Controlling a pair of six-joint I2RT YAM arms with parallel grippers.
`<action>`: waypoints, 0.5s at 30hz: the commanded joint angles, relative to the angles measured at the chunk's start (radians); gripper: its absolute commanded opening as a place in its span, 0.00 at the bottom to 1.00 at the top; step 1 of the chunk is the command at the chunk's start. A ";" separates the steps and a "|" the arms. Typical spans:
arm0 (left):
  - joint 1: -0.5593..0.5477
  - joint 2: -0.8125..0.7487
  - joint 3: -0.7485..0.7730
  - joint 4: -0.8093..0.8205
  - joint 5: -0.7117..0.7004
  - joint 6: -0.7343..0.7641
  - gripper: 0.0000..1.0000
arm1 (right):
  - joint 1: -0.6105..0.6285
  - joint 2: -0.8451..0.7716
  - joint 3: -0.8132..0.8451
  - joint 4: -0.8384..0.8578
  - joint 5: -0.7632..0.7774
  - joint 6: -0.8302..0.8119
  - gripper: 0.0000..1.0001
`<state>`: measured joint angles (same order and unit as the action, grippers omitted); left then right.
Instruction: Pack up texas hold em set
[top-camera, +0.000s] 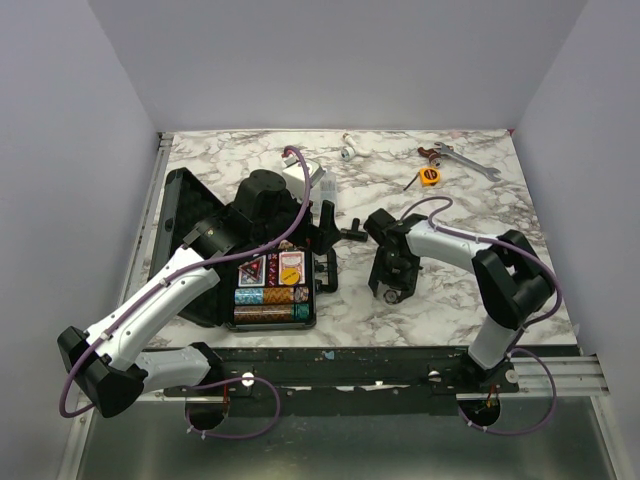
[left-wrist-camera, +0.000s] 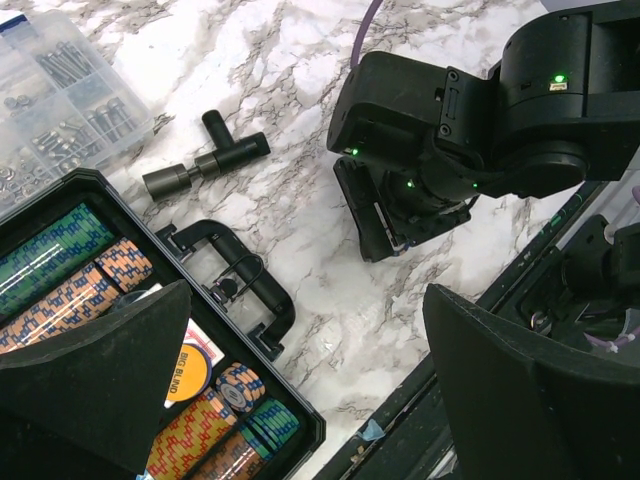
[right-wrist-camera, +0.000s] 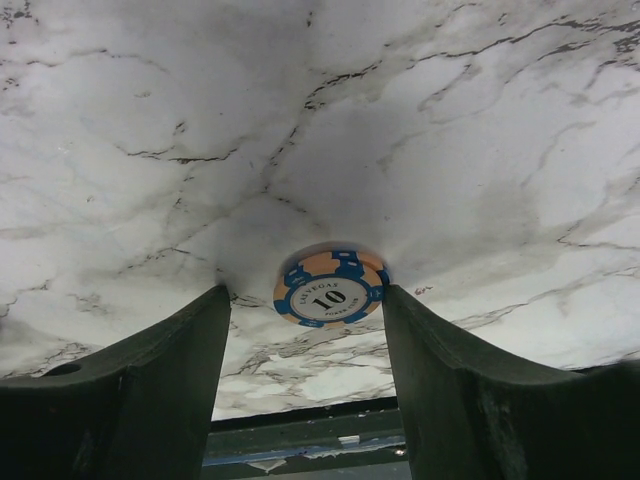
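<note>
The black case (top-camera: 215, 305) lies open at the left with its lid (top-camera: 185, 225) laid back; it also shows in the left wrist view (left-wrist-camera: 300, 425). Inside are rows of multicoloured chips (top-camera: 270, 305) (left-wrist-camera: 70, 270), card decks (top-camera: 268, 268) and a yellow "big blind" button (left-wrist-camera: 190, 372). The case's handle (left-wrist-camera: 245, 290) faces the table's middle. My left gripper (top-camera: 315, 228) (left-wrist-camera: 310, 385) hovers open and empty over the case's right edge. My right gripper (top-camera: 390, 285) (right-wrist-camera: 305, 300) points down at the table, open. Its fingers straddle a single orange and blue "10" chip (right-wrist-camera: 329, 288) that lies flat, touching the right finger.
A clear compartment box (top-camera: 300, 172) (left-wrist-camera: 60, 90) stands behind the case. A black T-shaped tool (top-camera: 355, 228) (left-wrist-camera: 205, 160) lies between the arms. A yellow tape measure (top-camera: 429, 176) and a wrench (top-camera: 460, 158) lie at the back right. The table's front edge is just in front of the right gripper.
</note>
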<state>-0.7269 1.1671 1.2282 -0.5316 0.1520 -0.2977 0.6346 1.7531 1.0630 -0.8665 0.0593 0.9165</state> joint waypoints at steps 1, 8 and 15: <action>-0.005 0.000 -0.012 0.019 0.009 0.014 0.99 | -0.003 0.021 -0.080 0.040 0.003 0.023 0.64; -0.006 0.003 -0.013 0.020 0.011 0.015 0.99 | -0.003 0.006 -0.092 0.038 -0.001 0.008 0.71; -0.008 0.006 -0.012 0.019 0.011 0.015 0.99 | -0.003 0.009 -0.087 0.031 0.005 0.003 0.71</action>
<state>-0.7284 1.1675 1.2278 -0.5316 0.1516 -0.2951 0.6262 1.7222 1.0206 -0.8375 0.0353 0.9234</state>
